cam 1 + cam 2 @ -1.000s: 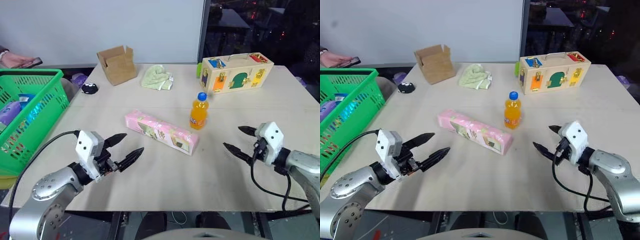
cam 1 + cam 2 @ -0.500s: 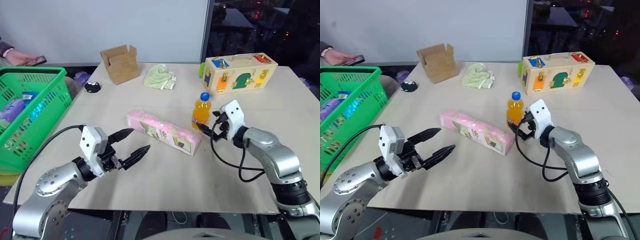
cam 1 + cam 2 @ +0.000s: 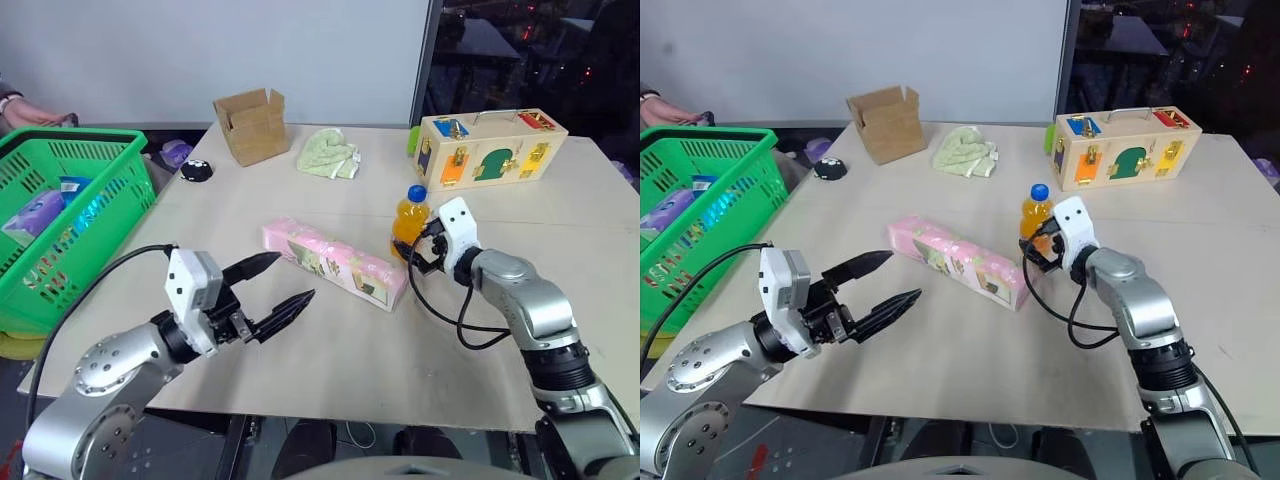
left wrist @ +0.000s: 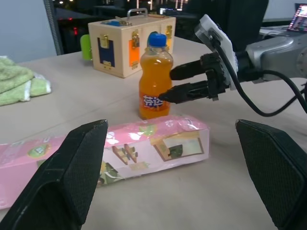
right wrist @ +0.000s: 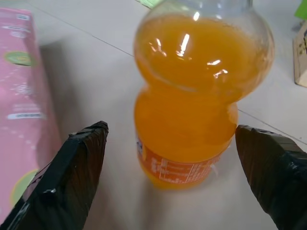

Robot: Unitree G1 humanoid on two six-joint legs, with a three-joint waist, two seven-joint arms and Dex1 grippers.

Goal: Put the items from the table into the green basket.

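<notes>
On the table point(image 3: 560, 300), a pale wood-look top, an orange soda bottle point(image 3: 408, 222) with a blue cap stands upright just behind the far end of a long pink pack point(image 3: 334, 263) lying flat. Reaching in from the right, the right gripper point(image 4: 165, 85) has its two black fingers spread apart, one on either side of the bottle's lower half, not clamped on it. Nearer the front edge, the left gripper point(image 3: 283, 286) hovers with fingers apart, holding nothing, pointing toward the pack. At the table's left side stands the green basket point(image 3: 70, 235), with packets already inside.
</notes>
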